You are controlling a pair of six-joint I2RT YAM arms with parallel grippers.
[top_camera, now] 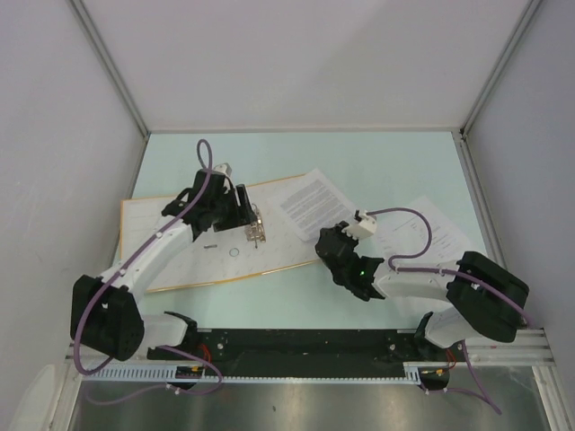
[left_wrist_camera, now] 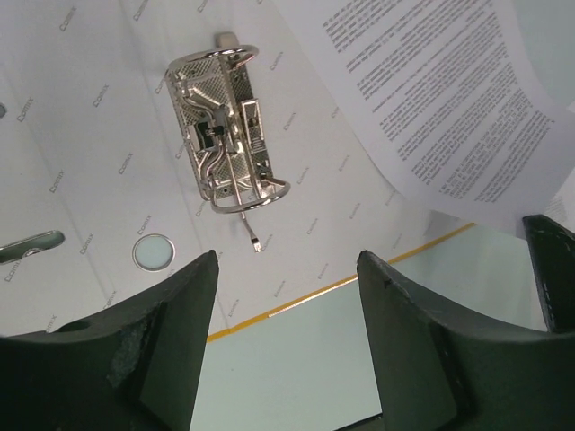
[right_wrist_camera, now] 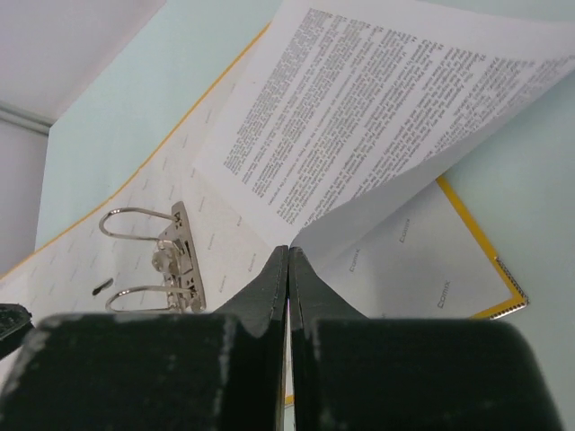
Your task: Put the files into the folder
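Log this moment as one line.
folder open flat | right tool shut on sheet | left tool open, empty, near ring mechanism

Paper, card and polished metal on a smooth, matt table
The folder is lined with smooth pale card; at its middle the ring mechanism is bright, glossy metal. Over the folder's edge the files are thin matt paper. Above the folder, the left gripper is dull dark plastic, scuffed grey.

Orange-yellow folder lies open, cream inside up; printed files overlap its right edge.
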